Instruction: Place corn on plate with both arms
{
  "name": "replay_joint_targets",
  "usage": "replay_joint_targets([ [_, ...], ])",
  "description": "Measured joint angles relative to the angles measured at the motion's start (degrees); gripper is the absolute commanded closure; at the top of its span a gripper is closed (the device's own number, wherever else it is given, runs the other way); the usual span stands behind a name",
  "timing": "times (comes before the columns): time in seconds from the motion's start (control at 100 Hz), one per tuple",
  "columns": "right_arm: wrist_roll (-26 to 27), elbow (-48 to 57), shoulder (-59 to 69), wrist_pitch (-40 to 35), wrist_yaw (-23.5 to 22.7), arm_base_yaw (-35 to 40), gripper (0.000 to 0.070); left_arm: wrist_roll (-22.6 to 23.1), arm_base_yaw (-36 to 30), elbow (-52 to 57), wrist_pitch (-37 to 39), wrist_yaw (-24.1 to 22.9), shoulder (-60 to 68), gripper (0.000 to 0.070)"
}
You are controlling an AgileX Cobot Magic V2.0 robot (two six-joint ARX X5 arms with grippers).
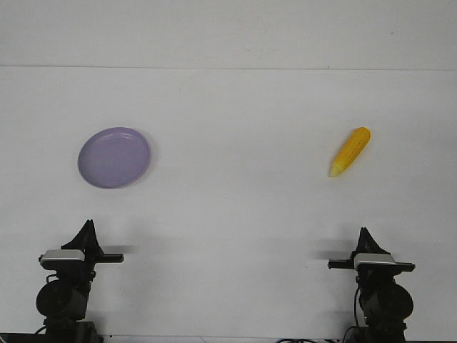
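Observation:
The yellow-orange corn [350, 151] lies on the white table at the right, its paler pointed tip towards the front left. The lavender plate [114, 158] sits at the left with nothing on it. My left gripper [88, 227] rests low at the front left, well in front of the plate. My right gripper [363, 236] rests low at the front right, in front of the corn. Each gripper's fingers come together in a single point with no gap showing, and neither holds anything.
The white table [235, 200] runs back to a white wall, with its far edge [228, 68] across the top. The two arm bases [64, 296] [384, 304] stand at the front edge.

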Motion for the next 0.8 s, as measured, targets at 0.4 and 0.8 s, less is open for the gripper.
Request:
replay_joint_targets([
  [0.4, 0.0, 0.0, 0.0, 0.0, 0.0, 0.0, 0.0683, 0.0, 0.0, 0.0, 0.0, 0.0, 0.0, 0.0686],
  [0.8, 0.0, 0.0, 0.0, 0.0, 0.0, 0.0, 0.0683, -8.2, 0.0, 0.0, 0.0, 0.0, 0.0, 0.069],
])
